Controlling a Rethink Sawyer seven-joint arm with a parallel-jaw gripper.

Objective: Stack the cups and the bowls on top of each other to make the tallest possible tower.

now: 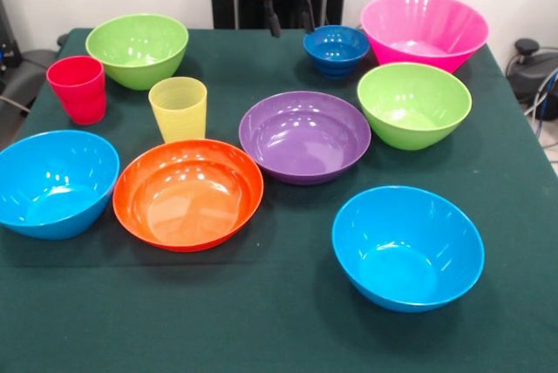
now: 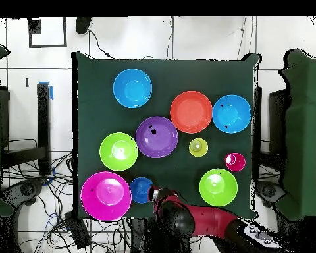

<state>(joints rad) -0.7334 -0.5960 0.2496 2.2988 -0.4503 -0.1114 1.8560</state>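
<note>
Every bowl and cup stands alone on the green cloth; nothing is nested, so no tower shows. My gripper point(image 1: 290, 17) point(image 2: 157, 193) hangs open and empty at the robot's side, just beside the small dark blue bowl point(image 1: 336, 49) point(image 2: 141, 190). The big pink bowl point(image 1: 424, 30) is next to that. The purple bowl point(image 1: 304, 135) and the orange bowl point(image 1: 187, 193) are in the middle. Lime green bowls point(image 1: 137, 49) point(image 1: 413, 103) sit left and right. Light blue bowls point(image 1: 54, 182) point(image 1: 407, 246) are nearest the camera. The red cup point(image 1: 78, 87) and the yellow cup point(image 1: 179, 108) stand upright at the left.
The table point(image 1: 261, 321) is covered in dark green cloth. Cables and equipment lie on the floor beside the robot's pedestal point(image 2: 187, 224).
</note>
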